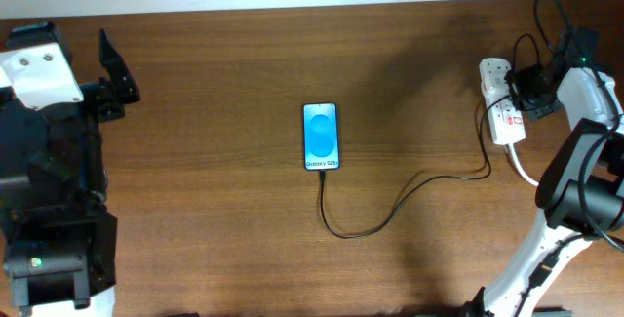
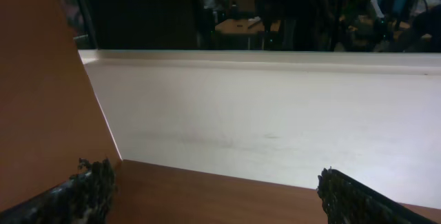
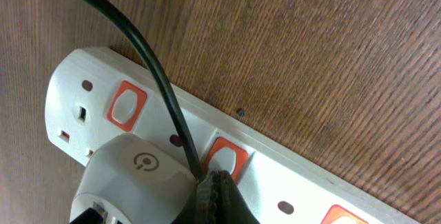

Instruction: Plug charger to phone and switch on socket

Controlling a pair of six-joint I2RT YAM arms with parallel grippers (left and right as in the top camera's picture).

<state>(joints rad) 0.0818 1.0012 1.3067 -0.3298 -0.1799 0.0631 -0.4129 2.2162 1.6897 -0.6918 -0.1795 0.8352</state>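
Observation:
The phone lies mid-table, blue screen up. The black charger cable runs from the phone's near end in a loop to the right. Its white adapter sits in the white socket strip at the far right. My right gripper is over the strip. In the right wrist view its fingers are shut together, with the tip on a red-framed switch next to the adapter. My left gripper is open and empty at the far left; its fingertips frame bare table and wall.
The strip's thick white cord trails toward the front right, beside the right arm's base. The left arm's body fills the left edge. A second red switch sits further along the strip.

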